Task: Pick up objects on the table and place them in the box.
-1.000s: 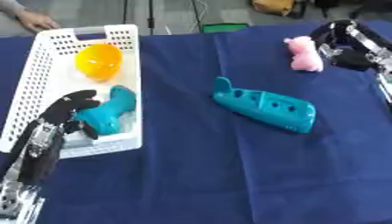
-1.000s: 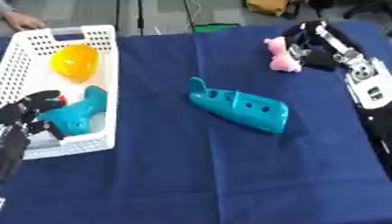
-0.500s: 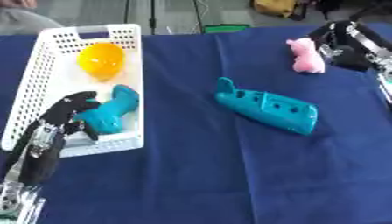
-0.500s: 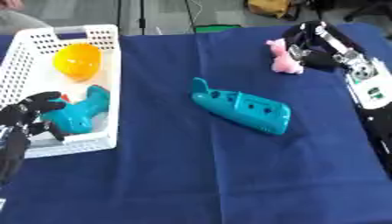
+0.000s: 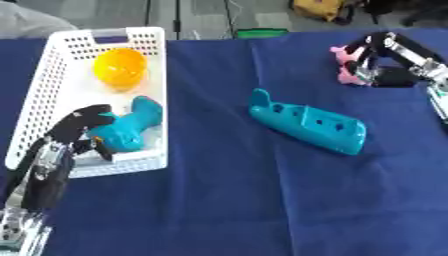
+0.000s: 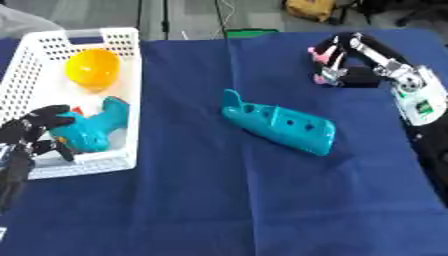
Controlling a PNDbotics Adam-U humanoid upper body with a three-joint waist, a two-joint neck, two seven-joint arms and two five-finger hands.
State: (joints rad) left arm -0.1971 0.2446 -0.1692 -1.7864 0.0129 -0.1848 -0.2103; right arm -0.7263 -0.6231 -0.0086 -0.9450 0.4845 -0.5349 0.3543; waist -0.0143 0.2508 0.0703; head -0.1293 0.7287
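A small pink toy (image 6: 326,64) lies at the far right of the blue-covered surface (image 5: 227,200), partly hidden behind the curled fingers (image 6: 336,46) of the right hand (image 6: 350,60). It does not appear to be gripped; the hand is probably there so that it can be lifted clear of the cloth and carried across to the box.

To the left of those fingers, near the middle of the surface and well apart from both hands, a long teal object (image 5: 306,125) with several holes along its side is seen lying flat and untouched, evidently awaiting collection.

Further left, a white perforated box (image 5: 61,90) is set at the surface's edge. A yellow round object (image 5: 121,69) is contained in its far end, and a teal drill-shaped toy (image 5: 127,132) lies in its near end. The fingers (image 5: 83,117) of the left hand (image 5: 70,135) are curled over the box's near corner beside this toy; whether the toy is gripped or merely touched cannot be told.
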